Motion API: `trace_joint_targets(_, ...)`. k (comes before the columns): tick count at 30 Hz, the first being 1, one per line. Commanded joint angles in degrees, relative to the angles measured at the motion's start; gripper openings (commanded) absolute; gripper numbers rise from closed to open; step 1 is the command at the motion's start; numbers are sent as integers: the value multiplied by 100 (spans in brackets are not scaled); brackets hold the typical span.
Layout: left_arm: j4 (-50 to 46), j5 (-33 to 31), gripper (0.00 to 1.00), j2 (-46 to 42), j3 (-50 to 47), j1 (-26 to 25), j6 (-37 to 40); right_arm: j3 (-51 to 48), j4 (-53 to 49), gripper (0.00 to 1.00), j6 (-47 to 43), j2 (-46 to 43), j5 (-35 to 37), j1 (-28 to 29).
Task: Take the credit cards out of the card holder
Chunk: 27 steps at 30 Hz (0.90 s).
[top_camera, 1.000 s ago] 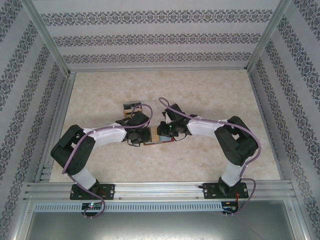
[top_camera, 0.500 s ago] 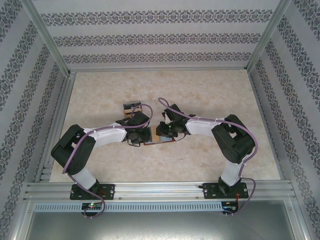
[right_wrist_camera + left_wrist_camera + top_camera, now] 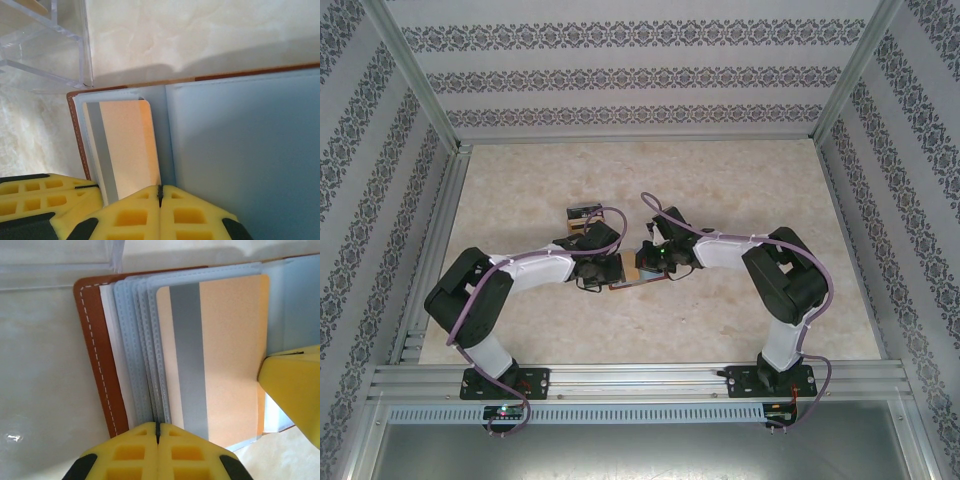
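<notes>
- Two pincers of mine meet at the middle of the bench [image 3: 740, 190], nose to nose over the spread card holder [image 3: 97, 365].
- My left pincer [image 3: 157, 432] has its yellow fingers pressed together with no gap. The holder's blue-grey sleeves [image 3: 135, 350] run straight into the seam, pinched at their near edge.
- My right pincer [image 3: 160, 196] is likewise pressed together, its seam sitting at the near edge of the credit card [image 3: 225, 350]. I cannot tell whether the card is caught between the fingers.
- From the left wrist, one yellow finger of the right pincer touches the card's right-hand edge. From the right wrist, the left pincer's fingers sit just beside the right pincer's, at the holder's leather border.
- The credit card, peach-coloured with a grey stripe down its length, lies flat against the topmost sleeve with most of its face showing. I cannot tell whether it is tucked inside that sleeve or resting on it.
- The card holder lies open on the bench, reddish-brown leather with white stitching along its outer edge and blue-grey inside. The stitched sleeves are fanned at one side, and a broad plain blue-grey panel [image 3: 245, 160] lies at the other.
- A clear plastic box [image 3: 45, 40] stands on the bench just beyond the holder's far edge, near its leather corner.
- Pale marbled bench top surrounds the holder on the sides that show.
</notes>
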Motion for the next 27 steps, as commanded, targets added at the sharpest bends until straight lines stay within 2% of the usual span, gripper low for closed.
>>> trace_joint_targets(1,-294,-143,1,164,64,74,13,-207,61,0,15,-111,-65,-91)
trace_joint_targets(12,-363,-163,0,181,41,92,-17,-469,74,0,-98,-346,-170,-329)
trace_joint_targets(13,-352,-137,0,198,49,92,-18,-451,109,2,-96,-315,-221,-319)
trace_joint_targets(15,-343,-104,0,223,65,92,0,-414,120,18,-68,-267,-230,-286)
trace_joint_targets(17,-337,-68,0,242,79,92,5,-388,192,24,-61,-206,-258,-267)
trace_joint_targets(21,-343,-16,0,276,86,92,21,-354,374,24,16,-31,-376,-250)
trace_joint_targets(27,-365,42,0,322,125,90,29,-405,569,15,93,58,-487,-249)
